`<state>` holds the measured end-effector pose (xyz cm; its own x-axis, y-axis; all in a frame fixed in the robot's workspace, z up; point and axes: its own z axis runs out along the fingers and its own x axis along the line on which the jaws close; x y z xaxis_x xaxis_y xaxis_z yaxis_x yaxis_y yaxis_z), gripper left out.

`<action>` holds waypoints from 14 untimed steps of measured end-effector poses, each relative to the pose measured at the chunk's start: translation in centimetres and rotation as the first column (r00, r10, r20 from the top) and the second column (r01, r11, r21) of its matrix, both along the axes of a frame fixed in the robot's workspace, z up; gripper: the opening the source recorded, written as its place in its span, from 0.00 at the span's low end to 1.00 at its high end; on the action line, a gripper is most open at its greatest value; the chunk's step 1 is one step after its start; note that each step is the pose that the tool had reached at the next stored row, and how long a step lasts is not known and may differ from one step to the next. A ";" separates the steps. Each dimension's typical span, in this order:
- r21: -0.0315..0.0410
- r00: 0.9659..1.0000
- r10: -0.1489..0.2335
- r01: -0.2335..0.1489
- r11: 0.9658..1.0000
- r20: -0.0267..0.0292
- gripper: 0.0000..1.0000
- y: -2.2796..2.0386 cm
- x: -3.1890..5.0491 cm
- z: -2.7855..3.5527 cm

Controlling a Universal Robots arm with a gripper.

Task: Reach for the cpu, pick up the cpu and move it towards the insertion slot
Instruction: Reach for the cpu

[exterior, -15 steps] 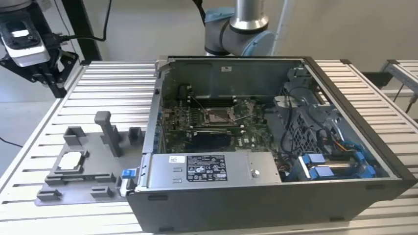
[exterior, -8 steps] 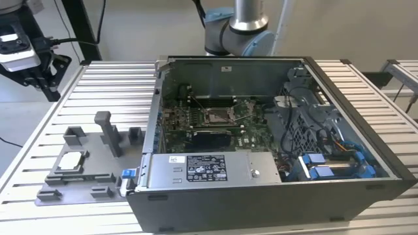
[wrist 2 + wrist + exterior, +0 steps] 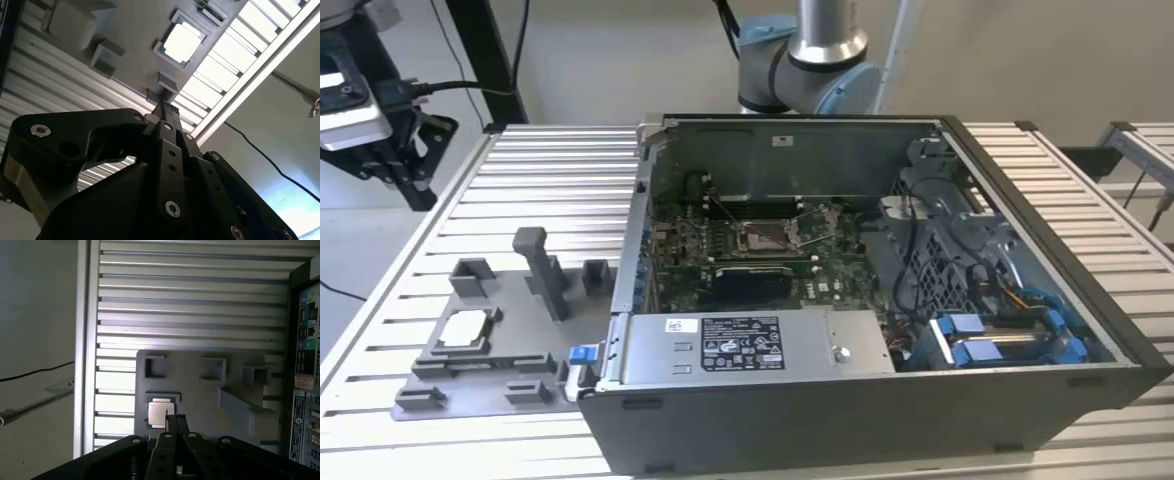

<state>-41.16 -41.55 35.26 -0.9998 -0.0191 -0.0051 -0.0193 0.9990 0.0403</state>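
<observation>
Jaws look pressed together with nothing between them. The gripper [image 3: 175, 419] hangs clear of the cpu [image 3: 160, 410], not touching it. That single cpu lies flat, silvery face up, in its square nest on the one grey fixture plate [image 3: 200, 400], beside the one open computer case [image 3: 854, 420]. One insertion slot [image 3: 767, 235] sits on the green motherboard [image 3: 670, 262] inside. As I judge it, only the reach is in hand; pickup and carry are not yet done.

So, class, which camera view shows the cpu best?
The second wrist view: the cpu lies whole and unobstructed in its grey fixture. In the first wrist view the gripper overlaps its edge; the exterior view shows it far off, foreshortened.
</observation>
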 end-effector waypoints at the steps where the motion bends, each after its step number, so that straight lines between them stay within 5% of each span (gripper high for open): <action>1: 0.000 1.000 0.000 0.000 1.000 0.000 0.00 0.00 -0.01 0.00; 5: 0.000 1.000 0.000 0.000 1.000 0.000 0.00 0.00 -0.08 0.00; 6: 0.000 1.000 0.000 0.000 1.000 0.000 1.00 0.00 -0.09 0.00; 14: 0.000 1.000 0.000 0.000 1.000 0.000 1.00 0.00 -0.38 0.00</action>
<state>-41.55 -41.55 35.26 -0.9998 -0.0191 -0.0052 -0.0193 0.9990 0.0403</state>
